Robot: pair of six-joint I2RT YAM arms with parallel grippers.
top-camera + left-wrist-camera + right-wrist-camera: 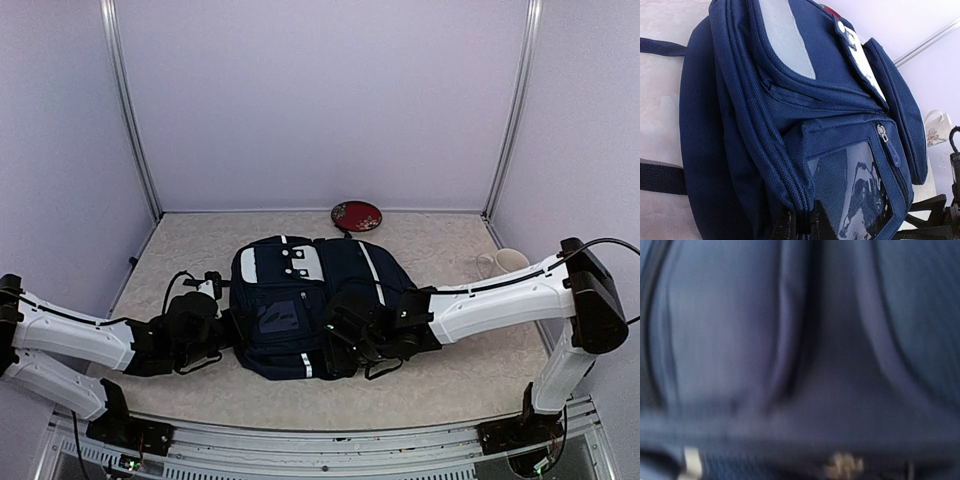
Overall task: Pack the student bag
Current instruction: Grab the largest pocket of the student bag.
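You have the student bag [300,300] lying flat mid-worktop [450,250], with no compartment visibly open. Left fingers [785,227] pinch its side seam. I cannot tell whether the right fingers [345,335] are open or closed. Packing looks unfinished: dish [356,215] and cup [505,262] sit outside.

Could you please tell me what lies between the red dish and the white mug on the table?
Nothing: in the top view, only bare table separates the red dish from the white mug; the student bag sits nearer the arms.
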